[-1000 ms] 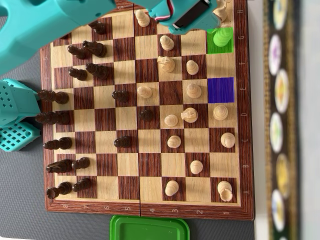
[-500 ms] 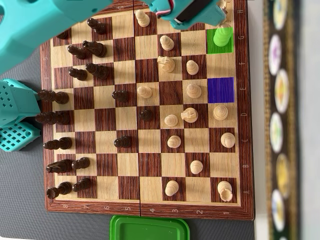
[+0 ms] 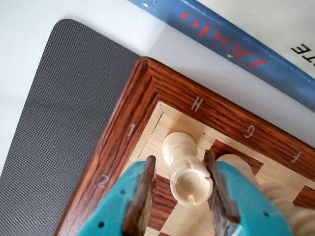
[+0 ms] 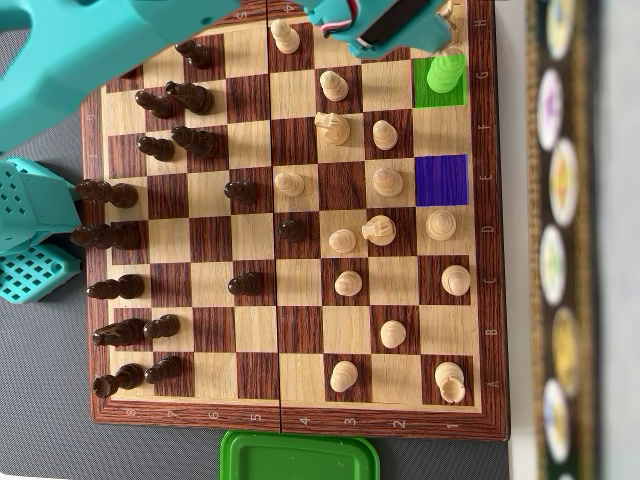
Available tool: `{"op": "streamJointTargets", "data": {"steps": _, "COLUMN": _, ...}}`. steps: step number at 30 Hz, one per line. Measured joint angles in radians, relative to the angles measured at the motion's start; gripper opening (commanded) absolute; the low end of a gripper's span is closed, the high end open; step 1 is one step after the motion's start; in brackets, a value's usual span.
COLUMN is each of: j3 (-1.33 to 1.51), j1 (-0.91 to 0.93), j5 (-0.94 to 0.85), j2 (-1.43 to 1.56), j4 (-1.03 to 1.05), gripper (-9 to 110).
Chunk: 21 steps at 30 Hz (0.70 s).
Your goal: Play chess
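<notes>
In the wrist view my gripper (image 3: 179, 157) stands open around a pale wooden rook (image 3: 187, 179) on the corner square by the H and 1 marks. The right finger (image 3: 216, 189) is against the rook's head. A gap separates the left finger (image 3: 140, 194) from it. In the overhead view the teal gripper (image 4: 440, 20) hangs over the top right corner of the chessboard (image 4: 290, 418) and hides most of that rook. Just below it a green-tinted piece (image 4: 445, 72) stands on a green square. Two squares further down lies a bare blue square (image 4: 441, 180).
Dark pieces (image 4: 165, 100) crowd the board's left side and pale pieces (image 4: 380, 230) its right side. A green lid (image 4: 298, 458) lies below the board. The arm's teal base (image 4: 35, 230) stands at the left. A blue book spine (image 3: 231, 46) lies beyond the corner.
The arm has shifted slightly towards the top edge of the overhead view, settling over the corner square. No pieces have moved.
</notes>
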Motion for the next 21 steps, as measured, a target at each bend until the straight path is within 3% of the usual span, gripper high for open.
{"op": "streamJointTargets", "data": {"steps": 21, "j3": -0.043, "j1": 0.0, "j5": 0.0, "j2": -0.002, "j4": 0.0, "gripper": 15}}
